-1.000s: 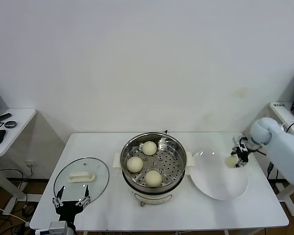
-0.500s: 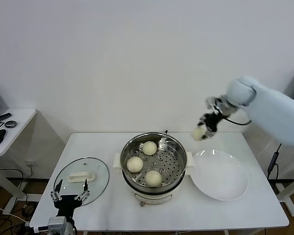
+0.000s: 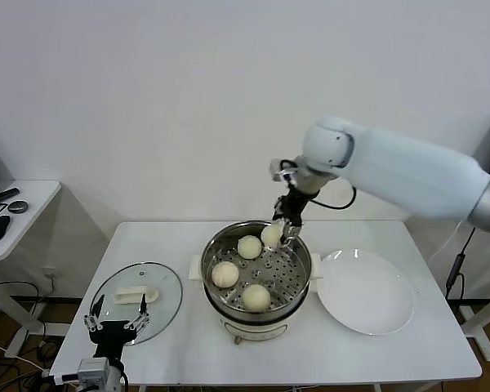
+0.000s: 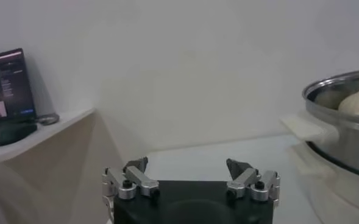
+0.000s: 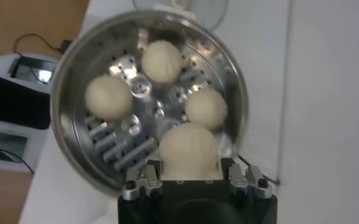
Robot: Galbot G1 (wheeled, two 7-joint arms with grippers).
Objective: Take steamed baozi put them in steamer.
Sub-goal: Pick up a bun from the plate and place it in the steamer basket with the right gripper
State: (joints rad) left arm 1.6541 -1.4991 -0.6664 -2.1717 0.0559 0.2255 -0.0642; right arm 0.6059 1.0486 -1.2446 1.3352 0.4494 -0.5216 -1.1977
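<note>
Your white surface (image 3: 188, 343) carries the steamer (image 3: 256, 302) at centre, an empty white plate (image 3: 367, 296) just right of it, and a glass lid (image 3: 135, 296) to its left. Three baozi (image 3: 256, 296) sit on the perforated tray. Your right hand (image 3: 286, 227) hangs over the steamer's far rim, clamped on the fourth baozi (image 5: 188, 152); your left hand (image 4: 191, 178) idles spread wide, empty, by the lid.
</note>
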